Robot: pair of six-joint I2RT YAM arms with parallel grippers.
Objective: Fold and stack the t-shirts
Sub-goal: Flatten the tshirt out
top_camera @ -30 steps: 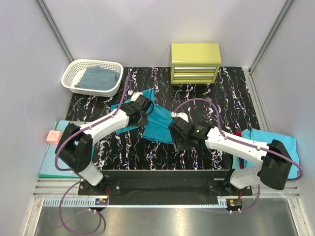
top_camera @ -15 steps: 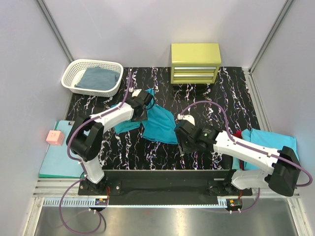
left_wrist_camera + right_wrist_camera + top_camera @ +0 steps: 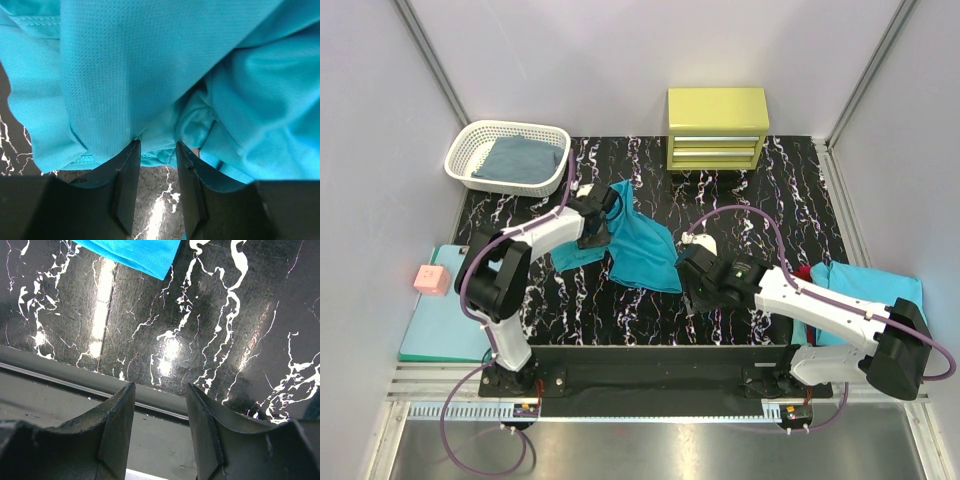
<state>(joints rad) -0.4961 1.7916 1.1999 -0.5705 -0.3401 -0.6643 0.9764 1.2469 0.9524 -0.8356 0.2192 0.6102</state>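
Note:
A teal t-shirt [image 3: 638,252] lies crumpled in the middle of the black marbled table [image 3: 740,200]. My left gripper [image 3: 601,214] is at its far left part. In the left wrist view the left gripper [image 3: 157,145] stands partly open; the shirt [image 3: 150,75] has its hem bunched at the fingertips [image 3: 131,150], and bare table shows between the fingers. My right gripper [image 3: 696,292] sits just right of the shirt's near corner. The right gripper [image 3: 160,386] is open and empty over the table's near edge, with the shirt's corner [image 3: 135,252] beyond it.
A white basket [image 3: 470,150] holding a grey-blue cloth stands back left, and a yellow drawer chest [image 3: 717,128] at the back. A mint-green clipboard [image 3: 432,325] with a pink block [image 3: 428,279] lies left. A lighter turquoise shirt [image 3: 865,285] and a bit of red cloth [image 3: 803,272] lie right.
The left jaws have narrowed at the shirt's hem and the left elbow has folded in. The right gripper has barely moved.

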